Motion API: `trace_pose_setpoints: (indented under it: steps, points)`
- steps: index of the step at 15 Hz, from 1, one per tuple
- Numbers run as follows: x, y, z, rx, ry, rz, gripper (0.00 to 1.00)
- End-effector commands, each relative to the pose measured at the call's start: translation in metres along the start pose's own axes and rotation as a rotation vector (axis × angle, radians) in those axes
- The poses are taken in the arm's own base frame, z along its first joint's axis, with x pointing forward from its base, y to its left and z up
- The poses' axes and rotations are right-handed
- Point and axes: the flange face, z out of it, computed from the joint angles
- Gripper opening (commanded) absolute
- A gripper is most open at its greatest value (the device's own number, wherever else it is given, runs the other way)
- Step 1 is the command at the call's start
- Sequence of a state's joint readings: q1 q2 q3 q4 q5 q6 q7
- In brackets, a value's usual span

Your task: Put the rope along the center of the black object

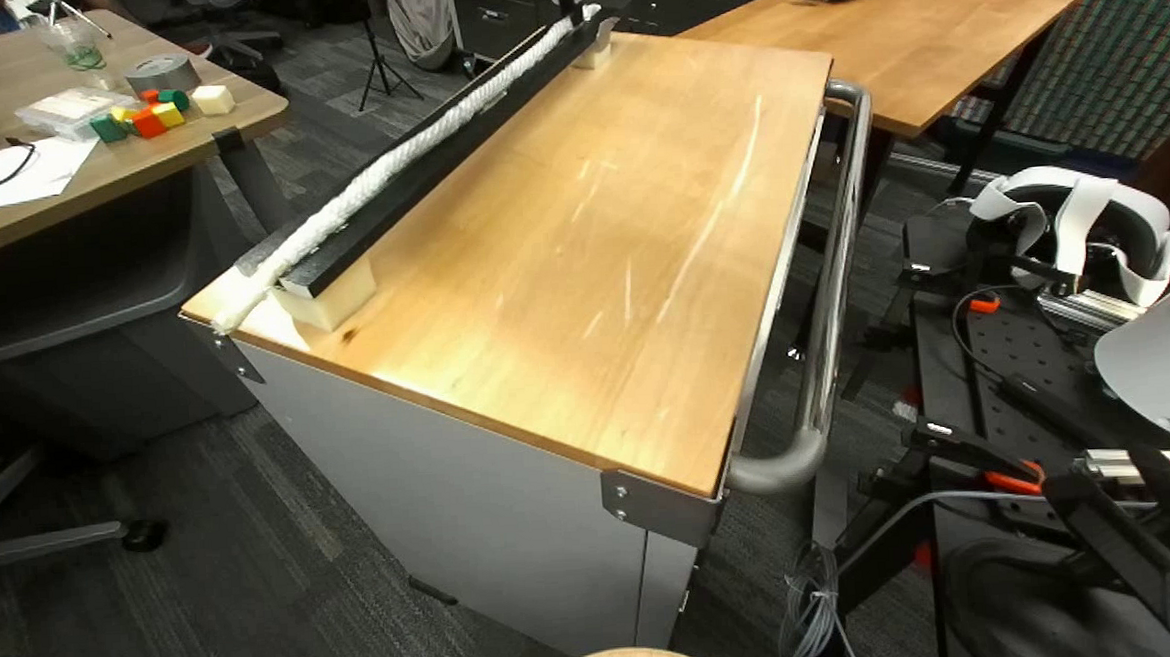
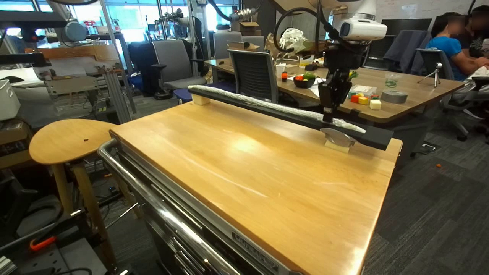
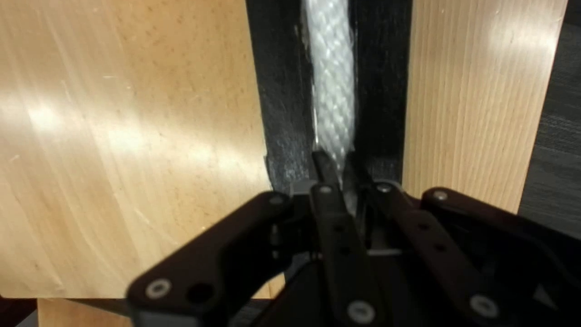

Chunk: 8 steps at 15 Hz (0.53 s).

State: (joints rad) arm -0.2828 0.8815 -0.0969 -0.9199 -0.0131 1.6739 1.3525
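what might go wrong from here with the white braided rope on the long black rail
The black gripper is closed on the white braided rope, so lifting before release might pull it off centre.
In an exterior view, the rope's opposite end overhangs the long black rail, so it might slide.
Pale rectangular blocks prop the rail, so heavy pressing could shift it.

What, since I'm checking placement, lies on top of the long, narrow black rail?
A thick braided white rope runs lengthwise along the middle of the rail, with the black two-fingered gripper closed on it. The rail's surface beneath the rope is hidden.
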Motion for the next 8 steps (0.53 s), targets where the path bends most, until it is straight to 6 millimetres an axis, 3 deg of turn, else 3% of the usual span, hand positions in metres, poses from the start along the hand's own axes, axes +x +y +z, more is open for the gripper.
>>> trace_pose_setpoints:
  steps: [1, 2, 3, 8]
  points:
    - [0.009, -0.002, -0.006, 0.013, 0.004, -0.010, 0.22]
    - [0.007, -0.002, -0.007, 0.014, 0.003, -0.013, 0.35]
    - [0.005, -0.002, -0.009, 0.021, 0.002, -0.018, 0.40]
    - [-0.009, -0.002, -0.027, 0.049, -0.012, -0.074, 0.80]
